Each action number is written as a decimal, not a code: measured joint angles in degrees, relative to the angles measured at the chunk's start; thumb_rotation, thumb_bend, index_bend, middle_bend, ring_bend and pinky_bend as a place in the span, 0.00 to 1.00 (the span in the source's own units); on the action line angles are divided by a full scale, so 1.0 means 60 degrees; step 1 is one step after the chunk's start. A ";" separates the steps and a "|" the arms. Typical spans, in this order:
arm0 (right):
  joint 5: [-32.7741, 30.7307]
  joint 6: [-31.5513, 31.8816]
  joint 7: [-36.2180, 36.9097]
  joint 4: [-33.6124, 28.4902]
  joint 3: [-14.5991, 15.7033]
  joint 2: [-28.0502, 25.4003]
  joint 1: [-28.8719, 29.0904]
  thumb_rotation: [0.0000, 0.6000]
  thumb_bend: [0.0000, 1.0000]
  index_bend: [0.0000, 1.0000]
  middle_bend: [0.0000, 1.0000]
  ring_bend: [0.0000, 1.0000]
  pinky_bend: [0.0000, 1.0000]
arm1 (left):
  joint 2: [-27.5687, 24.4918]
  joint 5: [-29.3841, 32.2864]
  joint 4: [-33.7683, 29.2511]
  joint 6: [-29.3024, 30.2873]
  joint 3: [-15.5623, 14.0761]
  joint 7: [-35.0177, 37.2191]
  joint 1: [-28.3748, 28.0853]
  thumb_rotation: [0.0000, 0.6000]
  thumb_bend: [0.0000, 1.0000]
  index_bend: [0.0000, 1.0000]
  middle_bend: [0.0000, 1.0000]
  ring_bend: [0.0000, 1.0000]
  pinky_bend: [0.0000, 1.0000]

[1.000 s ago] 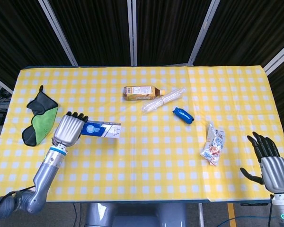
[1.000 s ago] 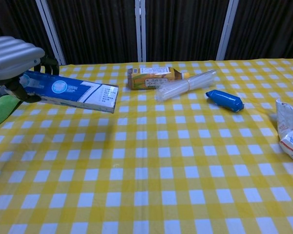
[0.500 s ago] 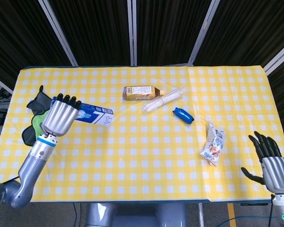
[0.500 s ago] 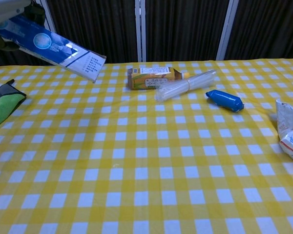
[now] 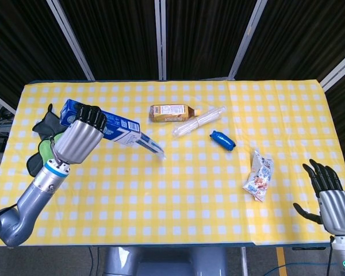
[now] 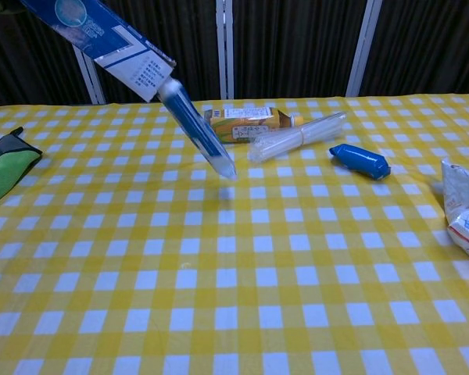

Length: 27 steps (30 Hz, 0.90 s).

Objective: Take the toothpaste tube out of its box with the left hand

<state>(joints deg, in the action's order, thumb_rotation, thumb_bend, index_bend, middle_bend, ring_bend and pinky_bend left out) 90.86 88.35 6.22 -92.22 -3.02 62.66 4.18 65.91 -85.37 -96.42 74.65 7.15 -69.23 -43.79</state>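
Observation:
My left hand [image 5: 80, 140] grips the blue and white toothpaste box [image 5: 100, 127] above the table's left side, its open end tilted down to the right. In the chest view the box [image 6: 102, 39] reaches in from the top left corner while the hand itself stays out of frame. The toothpaste tube [image 6: 197, 131] hangs partly out of the open end, pointing down at the cloth; it also shows in the head view [image 5: 152, 144]. My right hand [image 5: 329, 198] is open at the table's front right corner, holding nothing.
A drink bottle [image 5: 171, 112] and a clear plastic roll [image 5: 199, 120] lie at the back centre, a small blue packet [image 5: 222, 140] to their right. A snack bag [image 5: 259, 176] lies on the right. A green and black cloth [image 5: 46, 144] sits at the left edge.
My left hand has lifted the box off the table and tipped its open end downward. The tube has slid partly out of the box. The right hand has barely moved.

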 measured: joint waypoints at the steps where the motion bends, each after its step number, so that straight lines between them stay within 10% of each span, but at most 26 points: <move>1: 0.0009 0.0002 0.0006 -0.0009 0.0000 -0.0001 0.0000 1.00 0.08 0.04 0.00 0.00 0.00 | -0.0073 -0.0184 0.0019 -0.0053 -0.0030 -0.0203 -0.0044 1.00 0.40 0.52 0.35 0.36 0.40; 12: -0.0032 -0.0005 0.0048 -0.0004 -0.0014 -0.0019 -0.0004 1.00 0.08 0.04 0.00 0.00 0.00 | -0.0274 -0.1000 -0.0084 -0.0124 0.0063 -0.0436 -0.0074 1.00 0.40 0.52 0.35 0.36 0.40; 27: -0.0050 -0.0067 0.0013 -0.0024 0.0002 -0.0006 0.0007 1.00 0.08 0.04 0.00 0.00 0.00 | -0.0153 0.0629 -0.0670 -0.0114 0.0139 0.1687 0.0816 1.00 0.40 0.52 0.35 0.36 0.40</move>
<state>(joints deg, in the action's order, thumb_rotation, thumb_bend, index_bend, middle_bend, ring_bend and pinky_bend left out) 90.56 87.95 6.30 -92.36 -3.01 62.63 4.22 64.99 -81.59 -100.44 73.96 7.98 -59.11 -38.90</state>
